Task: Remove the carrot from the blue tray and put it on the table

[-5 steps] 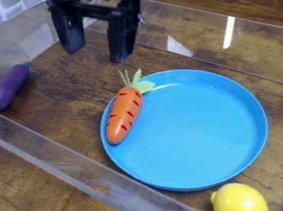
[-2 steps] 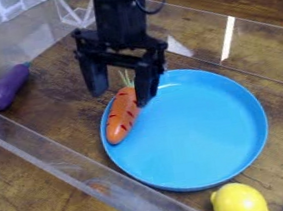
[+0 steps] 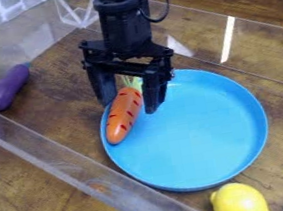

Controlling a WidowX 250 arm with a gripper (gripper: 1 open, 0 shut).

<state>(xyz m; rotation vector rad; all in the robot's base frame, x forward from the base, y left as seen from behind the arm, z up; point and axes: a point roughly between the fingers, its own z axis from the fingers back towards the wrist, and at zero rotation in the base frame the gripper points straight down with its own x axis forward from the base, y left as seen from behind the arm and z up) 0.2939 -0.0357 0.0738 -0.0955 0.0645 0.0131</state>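
Two fingers of hand (image 3: 127,85) spread apart, straddling carrot (image 3: 123,115) on blue tray (image 3: 210,132); no readable writing.

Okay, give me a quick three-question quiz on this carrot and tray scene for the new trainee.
1. True or false: the carrot lies wholly on the table, clear of the blue tray.
2. Multiple choice: the end effector is A) shut on the carrot, B) open with its fingers on either side of the carrot's leafy end, C) open above the eggplant.
3. Which fruit sits at the bottom edge of the view, next to the tray?

Key: 1. False, it rests on the tray's left rim. 2. B. 3. The lemon.
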